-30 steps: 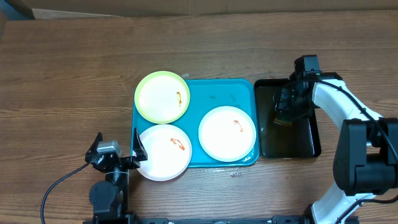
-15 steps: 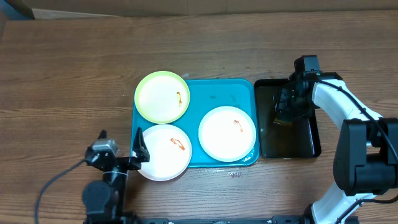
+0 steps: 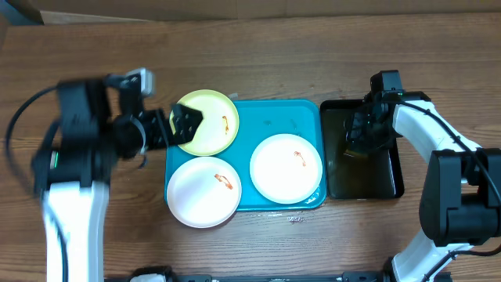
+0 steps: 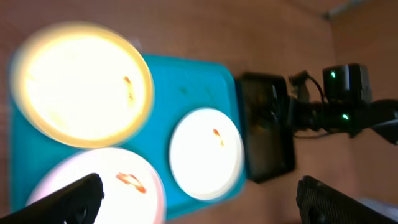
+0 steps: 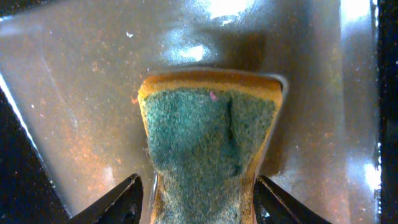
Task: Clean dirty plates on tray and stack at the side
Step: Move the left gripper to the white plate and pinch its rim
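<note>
Three plates bear orange-red smears on the turquoise tray (image 3: 270,117). The lime green plate (image 3: 207,121) overhangs its far left corner. One white plate (image 3: 205,192) overhangs the near left corner, and the other white plate (image 3: 286,168) lies at the right. My left gripper (image 3: 176,125), motion-blurred, hovers open at the green plate's left edge, holding nothing. The left wrist view looks down on the green plate (image 4: 81,93), both white plates (image 4: 205,152) and the tray (image 4: 186,87), with the left gripper (image 4: 199,196) wide apart. My right gripper (image 5: 199,202) is shut on a green-and-yellow sponge (image 5: 208,137).
A narrow black tray (image 3: 387,168) holding a wet film stands right of the turquoise tray, and the right arm (image 3: 427,129) reaches into it. A small speck (image 3: 295,219) lies on the wooden table near the tray's front edge. A cardboard edge (image 3: 117,14) runs along the back.
My left arm has swung up from the table's front edge toward the back, bringing its open gripper beside the green plate. The right arm and sponge have not moved.
</note>
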### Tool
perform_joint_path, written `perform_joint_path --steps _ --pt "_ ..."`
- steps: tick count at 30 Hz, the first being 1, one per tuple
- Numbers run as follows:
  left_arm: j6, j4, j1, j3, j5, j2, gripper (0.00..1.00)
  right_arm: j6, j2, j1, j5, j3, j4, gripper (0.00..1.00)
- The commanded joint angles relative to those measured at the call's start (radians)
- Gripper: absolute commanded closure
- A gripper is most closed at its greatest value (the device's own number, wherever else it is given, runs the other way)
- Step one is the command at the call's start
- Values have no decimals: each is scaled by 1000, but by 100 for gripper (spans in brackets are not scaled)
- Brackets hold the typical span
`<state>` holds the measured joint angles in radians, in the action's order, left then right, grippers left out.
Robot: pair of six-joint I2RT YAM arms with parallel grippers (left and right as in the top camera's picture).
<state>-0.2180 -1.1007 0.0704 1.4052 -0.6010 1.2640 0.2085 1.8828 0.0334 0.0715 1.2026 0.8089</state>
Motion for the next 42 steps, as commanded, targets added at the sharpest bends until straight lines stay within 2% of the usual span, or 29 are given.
perform_joint_path --steps 1,3,4,9,13,22,23,24,30,32,42 --pt "-34 -33 -9 39 -281 163 3 1 0 0 0 1 -3 41" --pt "-55 -54 -28 35 -232 238 42 1 0 0 0 1 -3 41" --pt "-75 -72 -44 35 -177 269 53 1 0 0 0 1 -3 41" --pt "-137 -129 -213 35 170 410 60 1 0 0 0 1 -3 41" --pt "-187 -96 -349 35 297 482 54 1 0 0 0 1 -3 42" --pt "-257 -13 -512 35 423 595 52 1 0 0 0 1 -3 41" --pt "-294 -10 -529 35 439 618 60 1 0 0 0 1 -3 42" --pt "-307 -4 -538 35 447 631 61 1 0 0 0 1 -3 41" --pt "-306 33 -575 35 456 689 62 1 0 0 0 1 0 42" --pt "-307 44 -578 35 472 710 68 1 0 0 0 1 1 41" --pt "-307 67 -583 35 486 780 76 1 0 0 0 1 3 41"
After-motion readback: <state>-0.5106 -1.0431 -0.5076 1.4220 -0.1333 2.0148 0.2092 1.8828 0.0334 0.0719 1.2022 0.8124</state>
